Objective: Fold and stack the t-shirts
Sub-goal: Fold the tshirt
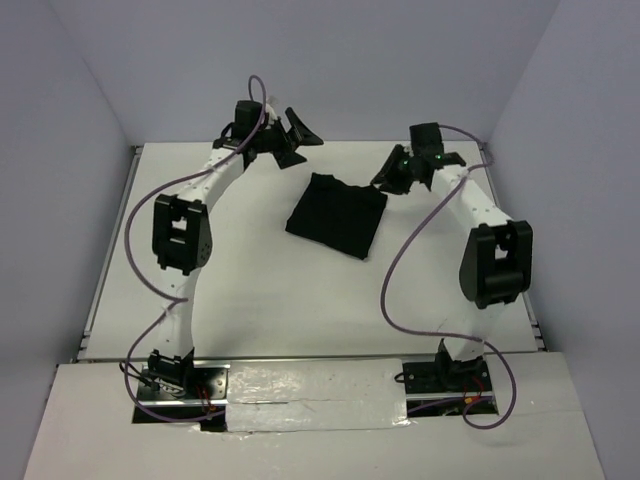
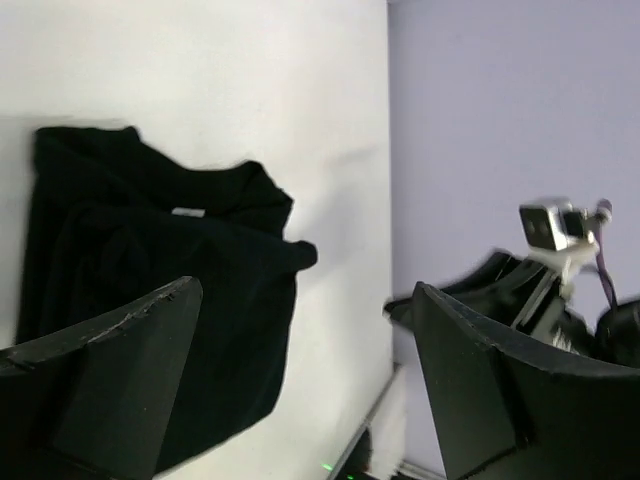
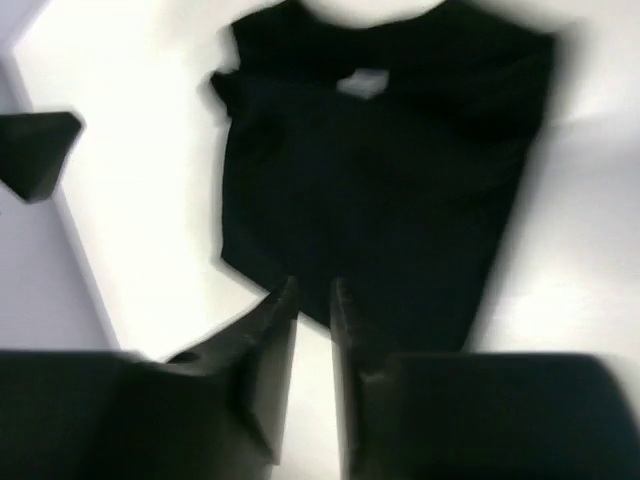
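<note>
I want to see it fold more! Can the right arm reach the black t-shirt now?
Probably yes. The right hand hovers above the table, nearly over the black t-shirt's far right corner.

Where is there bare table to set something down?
The widest bare table lies between the shirt and the arm bases. It's crowded at the far edge, where the left gripper and right gripper hang near the shirt's far corners.
</note>
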Robot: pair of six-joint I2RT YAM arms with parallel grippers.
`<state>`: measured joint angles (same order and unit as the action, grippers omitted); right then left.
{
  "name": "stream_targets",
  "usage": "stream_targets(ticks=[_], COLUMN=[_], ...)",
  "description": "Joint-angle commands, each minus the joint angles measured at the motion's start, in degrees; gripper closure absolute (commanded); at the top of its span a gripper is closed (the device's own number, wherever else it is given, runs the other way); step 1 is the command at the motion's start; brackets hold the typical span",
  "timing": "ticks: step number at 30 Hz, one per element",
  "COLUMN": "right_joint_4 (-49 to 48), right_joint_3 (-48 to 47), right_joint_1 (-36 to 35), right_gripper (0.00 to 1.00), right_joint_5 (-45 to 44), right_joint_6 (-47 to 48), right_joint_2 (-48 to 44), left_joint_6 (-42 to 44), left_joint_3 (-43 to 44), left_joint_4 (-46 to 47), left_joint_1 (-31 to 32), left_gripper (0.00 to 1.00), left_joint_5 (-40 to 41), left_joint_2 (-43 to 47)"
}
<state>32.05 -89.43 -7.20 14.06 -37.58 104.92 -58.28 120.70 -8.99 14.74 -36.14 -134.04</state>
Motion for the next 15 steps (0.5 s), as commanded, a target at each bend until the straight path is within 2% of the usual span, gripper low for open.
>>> stream_targets(ticks=[1,2,3,5,7,10,15], right_joint_4=[-12.3,-13.9,-15.9,-20.6,-22.6,-22.3,-23.9], right_joint_3=[10.4,11.7,13.0,14.3,12.8,8.2,1.1], right_joint_1=[-6.7,-7.6,-8.3,-8.7,-7.2,-4.3,0.3], right_gripper=[0.78,0.94,1.00,1.00,1.00,1.00,0.99], right_joint_5=[5.4,5.4,6.3,8.9,10.0,10.3,18.4], right_joint_6=[-2.1,-2.8,-3.1,-4.6,-4.6,-3.9,-3.9], right_joint_2=[-4.4,-4.6,-3.5,0.3,3.5,9.7,18.6], left_joint_6=[11.7,12.6,13.5,14.0,14.7,15.2,17.5], left_joint_3=[-4.8,-7.2,-12.3,-18.6,-20.0,-18.8,-13.3], left_joint_4=[-10.5,-11.1,-11.1,-10.1,-10.6,-12.9,-14.6], left_joint_1=[0.6,1.0,1.3,2.6,3.6,4.6,5.3], left_gripper=[0.00,0.00,0.01,0.00,0.00,0.00,0.00], left_joint_5=[10.2,11.4,13.3,13.6,13.2,11.9,10.4], left_joint_2=[9.7,13.1,14.8,18.9,19.1,16.7,11.4])
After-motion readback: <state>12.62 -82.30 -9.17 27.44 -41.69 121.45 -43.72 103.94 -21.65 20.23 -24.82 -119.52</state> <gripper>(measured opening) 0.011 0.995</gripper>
